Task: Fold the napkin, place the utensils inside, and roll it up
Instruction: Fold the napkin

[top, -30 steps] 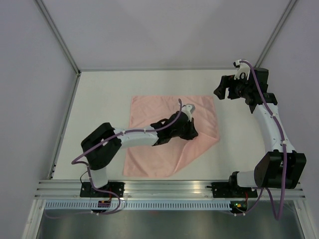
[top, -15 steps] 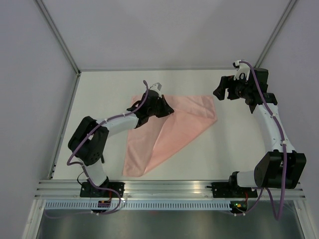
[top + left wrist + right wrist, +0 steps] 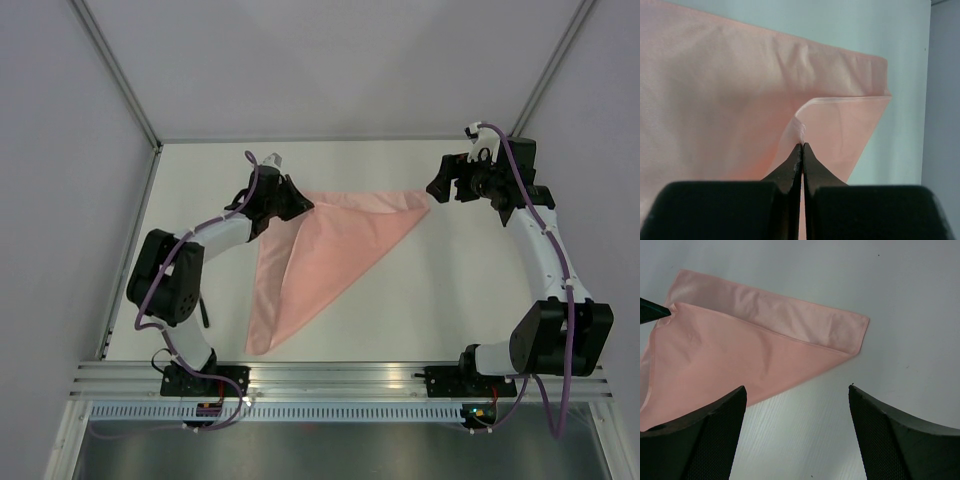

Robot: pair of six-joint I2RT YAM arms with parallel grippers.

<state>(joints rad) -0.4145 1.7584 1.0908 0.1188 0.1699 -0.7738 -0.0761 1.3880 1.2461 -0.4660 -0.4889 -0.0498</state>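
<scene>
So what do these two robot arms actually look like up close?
The left arm and right arm share one look: white tubular links, bulky black joints, a thin purple cable trailing along each. The left end effector and right end effector are black, each with two tapering fingers.

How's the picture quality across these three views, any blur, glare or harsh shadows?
Top external: even, soft light, sharp, barely any shadow under the napkin. Left wrist: the left hand is a dark, featureless shape. Right wrist: no glare, mesh texture shows on the right hand.
</scene>
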